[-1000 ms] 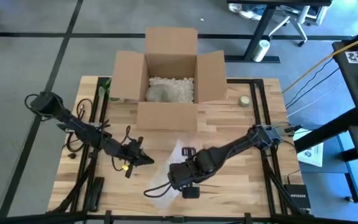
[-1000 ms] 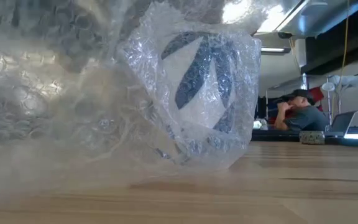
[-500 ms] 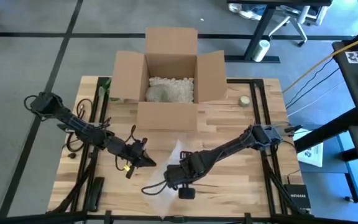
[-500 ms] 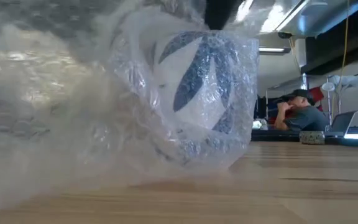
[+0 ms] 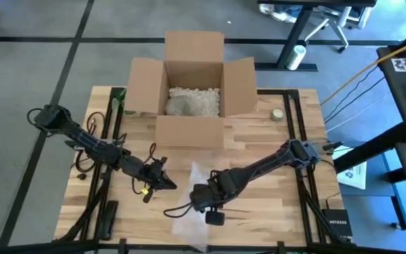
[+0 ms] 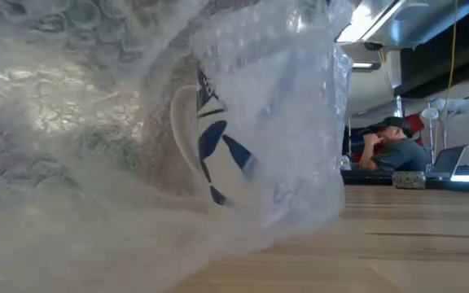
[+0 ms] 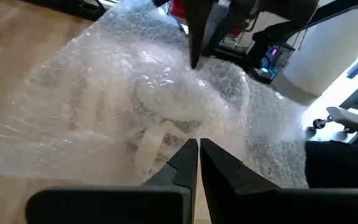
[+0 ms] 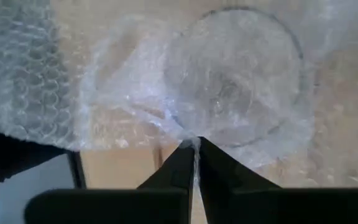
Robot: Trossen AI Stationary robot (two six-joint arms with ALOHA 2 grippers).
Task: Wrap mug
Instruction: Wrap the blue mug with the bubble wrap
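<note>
A white mug with blue markings lies on the table inside a sheet of clear bubble wrap, near the front middle. Through the wrap, the right wrist view shows its round outline. My right gripper is low over the bundle and shut on the wrap. My left gripper is shut at the bundle's left side, its tips pointing at the wrap. My right gripper pinches a gathered fold of the bubble wrap between its two fingers, right beside the mug's round outline. The fingers come slanting down from the table's right. The wrap drapes slack over the mug and spreads onto the table. My left gripper's shut tips are at the wrap's edge; I cannot tell whether they touch it.
An open cardboard box with packing filler stands at the table's far middle. A small round object lies at the far right. Cables run along the left side. A person sits beyond the table in the room.
My right gripper has stayed in much the same place, keeping its hold on the wrap. The mug has turned about inside the wrap, showing a different side in the low view, and more wrap has been drawn across it.
</note>
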